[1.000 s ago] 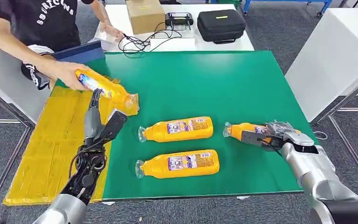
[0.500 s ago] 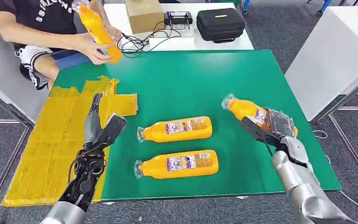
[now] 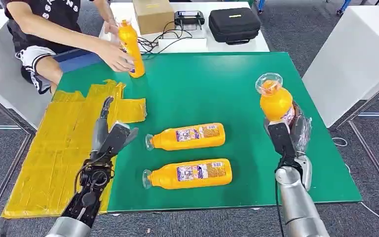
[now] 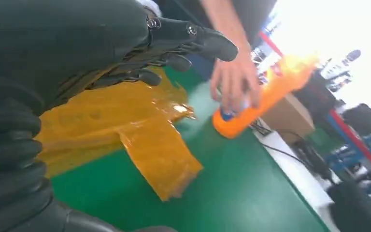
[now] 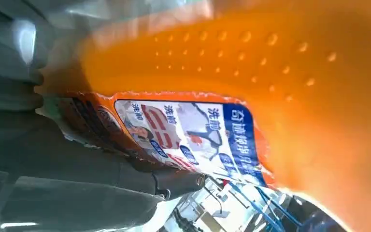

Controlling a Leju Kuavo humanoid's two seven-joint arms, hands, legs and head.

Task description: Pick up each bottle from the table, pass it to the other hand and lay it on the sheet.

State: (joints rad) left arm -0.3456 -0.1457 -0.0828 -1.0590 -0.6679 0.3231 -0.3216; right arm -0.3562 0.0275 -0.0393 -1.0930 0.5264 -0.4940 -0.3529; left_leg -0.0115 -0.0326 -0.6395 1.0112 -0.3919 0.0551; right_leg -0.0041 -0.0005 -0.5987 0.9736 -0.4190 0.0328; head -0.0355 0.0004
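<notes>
My right hand (image 3: 288, 136) grips an orange bottle (image 3: 275, 101) and holds it upright above the right side of the green mat (image 3: 217, 89); up close its label (image 5: 193, 130) and orange body fill the right wrist view. Two more orange bottles lie on the mat, one in the middle (image 3: 186, 137) and one nearer me (image 3: 188, 173). My left hand (image 3: 109, 136) hovers open at the edge of the yellow sheet (image 3: 54, 143), fingers spread. A person's hand (image 3: 116, 53) stands another orange bottle (image 3: 131, 47) on the mat's far left; it also shows in the left wrist view (image 4: 256, 99).
A person sits at the far left. Behind the mat stand a cardboard box (image 3: 152, 15), a black case (image 3: 234, 23), a small black device (image 3: 189, 19) and cables. A white table (image 3: 355, 54) is at the right.
My right hand has lifted its bottle off the mat and turned it upright. The person took a bottle from the yellow sheet and set it upright at the mat's far left. My left hand stayed put.
</notes>
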